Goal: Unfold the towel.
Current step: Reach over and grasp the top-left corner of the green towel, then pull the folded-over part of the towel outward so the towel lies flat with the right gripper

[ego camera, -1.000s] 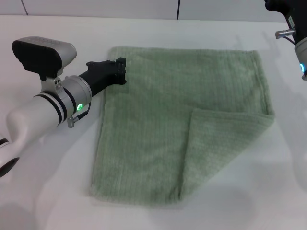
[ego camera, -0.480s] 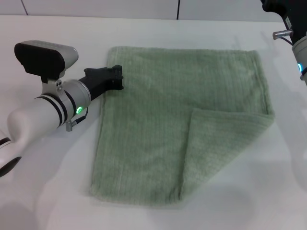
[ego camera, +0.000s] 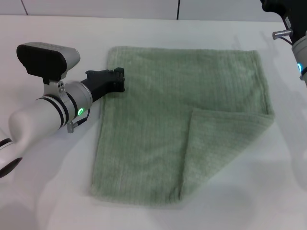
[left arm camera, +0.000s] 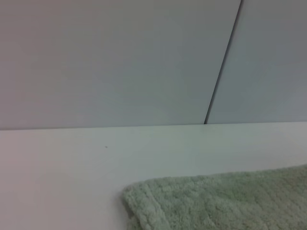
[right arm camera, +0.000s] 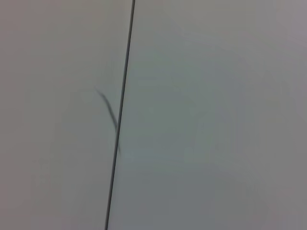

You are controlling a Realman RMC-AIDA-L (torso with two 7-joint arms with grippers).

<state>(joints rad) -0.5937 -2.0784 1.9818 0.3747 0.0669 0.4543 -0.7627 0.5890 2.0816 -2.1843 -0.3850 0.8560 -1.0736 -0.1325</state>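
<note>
Table [ego camera: 57, 191]: white, bare on every side of the towel.
Towel [ego camera: 158, 120]: lies flat mid-table; near right corner folded back over the cloth, a raised flap.
Left side: left gripper [ego camera: 117, 79] rests low at the towel's left edge near the far corner, its arm slanting across the table there and blocking that approach.
Near edge: open table in front of the towel.
Right side: open strip of table; right arm [ego camera: 292, 28] sits at the far right corner, off the cloth.
Far side: open strip of table, then a wall [left arm camera: 120, 62].
</note>
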